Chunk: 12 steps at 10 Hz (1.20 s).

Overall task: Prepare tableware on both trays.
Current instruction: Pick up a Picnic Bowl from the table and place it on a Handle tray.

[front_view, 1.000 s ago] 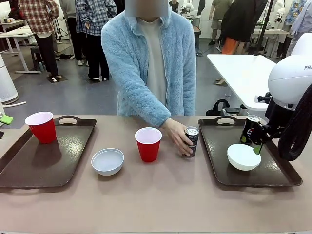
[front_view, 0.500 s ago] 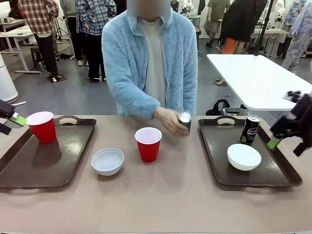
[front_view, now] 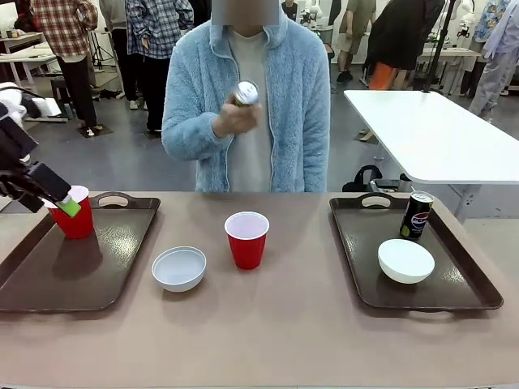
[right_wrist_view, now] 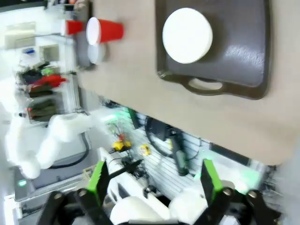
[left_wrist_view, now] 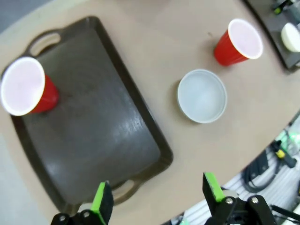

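Left pincer point(left_wrist_view: 155, 183) hangs wide open and empty over the left tray point(left_wrist_view: 101, 140), which carries one red cup point(left_wrist_view: 26, 86), while the loose bowl point(left_wrist_view: 202, 95) and middle cup point(front_view: 246, 239) wait on the tabletop point(front_view: 268, 324) between the trays, and the next move, I'd judge, is toward the can the person holds. Right tray point(front_view: 361, 251) has a white bowl point(front_view: 405, 261) and dark can point(front_view: 418, 215) (no cup), and the right pincer point(right_wrist_view: 153, 166) gapes empty off the tabletop edge, picture smeared. The other can point(front_view: 246, 93) is up in the person's hand point(front_view: 231, 115), label unreadable.

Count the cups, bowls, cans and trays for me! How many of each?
Red cups: 2
White bowls: 2
Cans: 2
Trays: 2
Total: 8
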Each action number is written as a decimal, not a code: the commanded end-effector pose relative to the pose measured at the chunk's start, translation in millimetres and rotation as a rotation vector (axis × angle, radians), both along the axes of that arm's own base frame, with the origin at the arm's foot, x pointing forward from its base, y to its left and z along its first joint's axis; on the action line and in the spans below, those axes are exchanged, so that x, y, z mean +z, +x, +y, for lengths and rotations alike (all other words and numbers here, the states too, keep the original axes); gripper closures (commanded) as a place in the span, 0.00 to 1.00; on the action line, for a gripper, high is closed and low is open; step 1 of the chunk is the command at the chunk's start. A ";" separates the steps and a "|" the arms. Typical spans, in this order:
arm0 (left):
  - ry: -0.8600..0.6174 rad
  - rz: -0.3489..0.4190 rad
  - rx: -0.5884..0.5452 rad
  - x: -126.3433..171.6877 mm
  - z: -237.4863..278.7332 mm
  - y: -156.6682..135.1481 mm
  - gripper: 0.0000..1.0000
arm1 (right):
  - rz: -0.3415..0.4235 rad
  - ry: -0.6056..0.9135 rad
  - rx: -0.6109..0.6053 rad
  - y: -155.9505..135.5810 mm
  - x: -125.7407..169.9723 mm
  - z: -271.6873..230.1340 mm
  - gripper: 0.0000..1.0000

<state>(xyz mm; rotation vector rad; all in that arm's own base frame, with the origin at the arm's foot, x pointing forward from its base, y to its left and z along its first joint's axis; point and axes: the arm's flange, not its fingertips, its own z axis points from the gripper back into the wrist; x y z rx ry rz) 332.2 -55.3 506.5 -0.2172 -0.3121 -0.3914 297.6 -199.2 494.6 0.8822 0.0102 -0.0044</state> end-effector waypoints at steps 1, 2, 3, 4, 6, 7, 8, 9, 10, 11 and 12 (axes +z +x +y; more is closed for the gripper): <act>0.059 -0.023 0.013 -30.5 -18.5 -5.2 0.00 | 0.037 0.185 -0.077 16.1 -6.7 -51.0 0.00; 0.071 -0.025 -0.034 -38.0 -29.2 -4.0 0.00 | 0.037 0.235 -0.128 14.7 -11.0 -72.2 0.00; 0.082 -0.027 -0.063 -47.7 -40.5 0.2 0.00 | 0.049 0.268 -0.157 14.2 -18.1 -90.4 0.00; 0.081 -0.030 -0.073 -55.3 -49.8 3.9 0.00 | 0.077 0.275 -0.186 16.0 -27.2 -99.3 0.00; 0.129 -0.037 -0.111 -78.7 -70.6 12.6 0.00 | 0.109 0.286 -0.209 30.0 -46.5 -102.3 0.00; 0.160 -0.033 -0.139 -91.5 -78.5 14.4 0.00 | 0.095 0.264 -0.213 9.8 -37.5 -100.6 0.00; 0.193 -0.038 -0.165 -84.4 -68.1 -2.2 0.00 | 0.095 0.264 -0.213 9.8 -37.5 -100.6 0.00; 0.243 -0.032 -0.212 -63.0 -30.8 -58.0 0.00 | 0.095 0.264 -0.213 9.8 -37.5 -100.6 0.00; 0.267 0.047 -0.320 -47.5 3.1 -103.9 0.00 | 0.095 0.264 -0.213 9.8 -37.5 -100.6 0.00; 0.254 0.090 -0.335 -41.8 16.0 -118.4 0.00 | 0.095 0.264 -0.213 9.8 -37.5 -100.6 0.00; 0.249 0.091 -0.326 -42.3 17.1 -117.5 0.00 | 0.095 0.264 -0.213 9.8 -37.5 -100.6 0.00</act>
